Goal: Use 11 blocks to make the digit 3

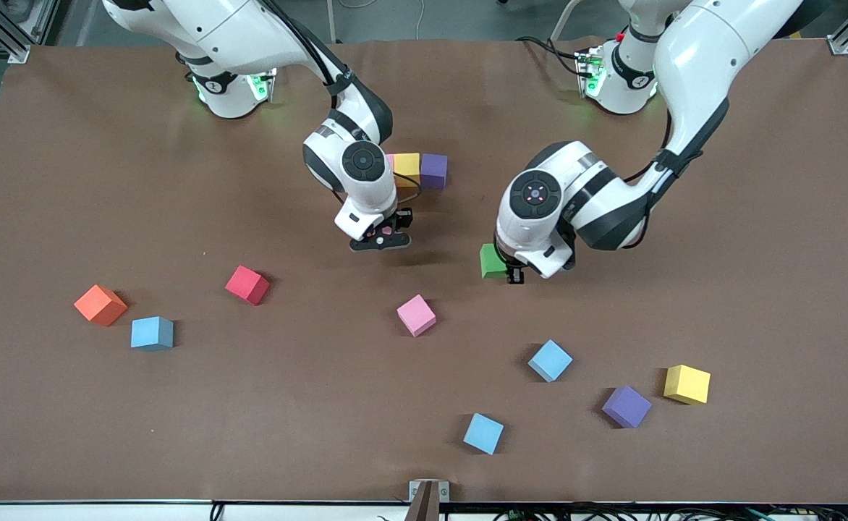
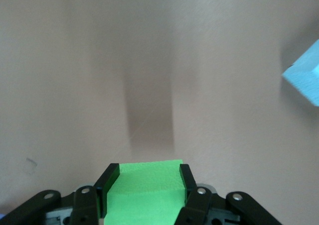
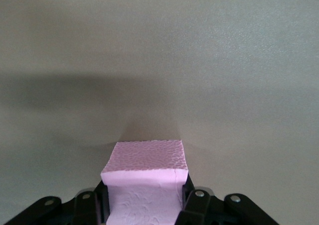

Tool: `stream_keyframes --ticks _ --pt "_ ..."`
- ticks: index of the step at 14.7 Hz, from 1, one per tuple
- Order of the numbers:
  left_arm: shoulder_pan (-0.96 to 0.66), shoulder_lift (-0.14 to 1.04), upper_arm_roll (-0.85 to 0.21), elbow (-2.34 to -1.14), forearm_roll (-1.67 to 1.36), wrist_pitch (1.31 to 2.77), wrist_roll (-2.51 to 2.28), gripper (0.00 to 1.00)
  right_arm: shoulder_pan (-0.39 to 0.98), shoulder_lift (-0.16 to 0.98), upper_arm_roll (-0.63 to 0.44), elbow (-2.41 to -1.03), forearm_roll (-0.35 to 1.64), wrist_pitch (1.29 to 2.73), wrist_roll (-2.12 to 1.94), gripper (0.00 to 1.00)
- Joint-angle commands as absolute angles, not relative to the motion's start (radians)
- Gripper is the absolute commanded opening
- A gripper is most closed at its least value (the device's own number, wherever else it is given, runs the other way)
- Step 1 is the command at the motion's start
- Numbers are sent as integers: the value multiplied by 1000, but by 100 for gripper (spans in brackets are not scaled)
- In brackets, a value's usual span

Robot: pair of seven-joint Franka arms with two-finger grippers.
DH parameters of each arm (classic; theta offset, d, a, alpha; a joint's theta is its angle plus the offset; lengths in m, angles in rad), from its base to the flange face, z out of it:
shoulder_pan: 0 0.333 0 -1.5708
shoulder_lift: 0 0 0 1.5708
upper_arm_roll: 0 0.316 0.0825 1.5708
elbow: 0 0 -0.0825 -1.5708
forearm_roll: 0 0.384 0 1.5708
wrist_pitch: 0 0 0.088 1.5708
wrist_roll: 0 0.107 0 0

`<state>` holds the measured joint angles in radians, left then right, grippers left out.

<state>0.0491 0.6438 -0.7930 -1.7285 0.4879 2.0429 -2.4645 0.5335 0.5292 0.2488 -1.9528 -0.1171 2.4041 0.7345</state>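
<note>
Gripping a green block [image 2: 144,195], the left pincer [image 1: 512,273] hangs over the table [image 1: 684,239]; right pincer [image 1: 383,239] clamps a pink block [image 3: 145,177]

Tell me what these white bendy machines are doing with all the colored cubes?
They are two robot arms at a brown table. One picture looks down from high above; the other two come from cameras on each arm's wrist. The left gripper has its jaws shut on a green block. The right gripper has its jaws shut on a pink block. A yellow block and a purple block sit joined near the bases. Other cubes lie scattered, like the orange cube.
</note>
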Motion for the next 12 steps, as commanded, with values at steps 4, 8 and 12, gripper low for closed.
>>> stream_keyframes --ticks 4,8,12 --pt "-102 692 -713 -1709 519 2031 -2635 2 540 489 249 -2023 -120 2410 744 39" --pt "-196 706 -684 -1707 522 2043 -2701 2 540 488 262 -2028 -109 2411 745 39" --pt "-253 706 -684 -1713 572 2048 -2701 1 540 479 268 -2028 -98 2410 747 39"
